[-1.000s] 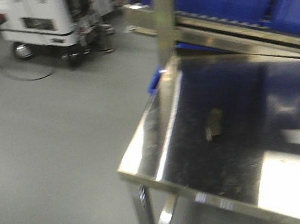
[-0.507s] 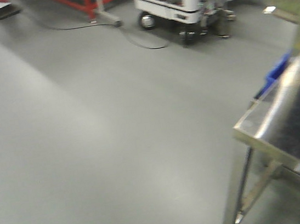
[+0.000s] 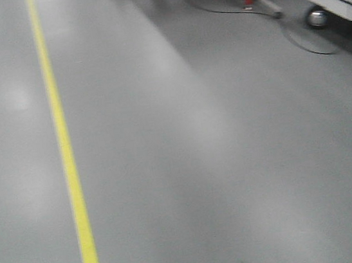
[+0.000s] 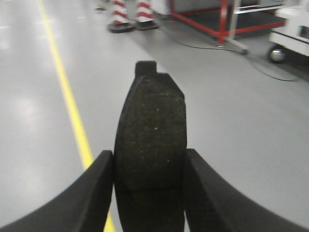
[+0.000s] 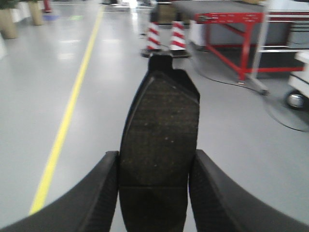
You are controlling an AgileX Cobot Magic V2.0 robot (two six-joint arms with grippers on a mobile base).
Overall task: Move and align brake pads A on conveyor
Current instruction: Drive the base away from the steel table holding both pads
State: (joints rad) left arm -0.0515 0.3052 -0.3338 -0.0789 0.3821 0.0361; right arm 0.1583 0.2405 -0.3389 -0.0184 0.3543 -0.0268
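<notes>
Pointing lengthwise toward 12 o'clock, one brake pad [image 4: 152, 130] is clamped in the left pincer [image 4: 148, 155] and a second brake pad [image 5: 161, 116] in the right pincer [image 5: 155, 154]; the conveyor [image 5: 227, 18] (judged so from its red framing) lies well apart at 1 o'clock.

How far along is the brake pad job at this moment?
Done: pickup; the left gripper is shut on one brake pad, the right gripper on a second brake pad. In hand: carrying them, with only grey floor and a yellow line ahead. Left: placing and aligning both on the conveyor, probably the red-framed stand far off in the right wrist view.
</notes>
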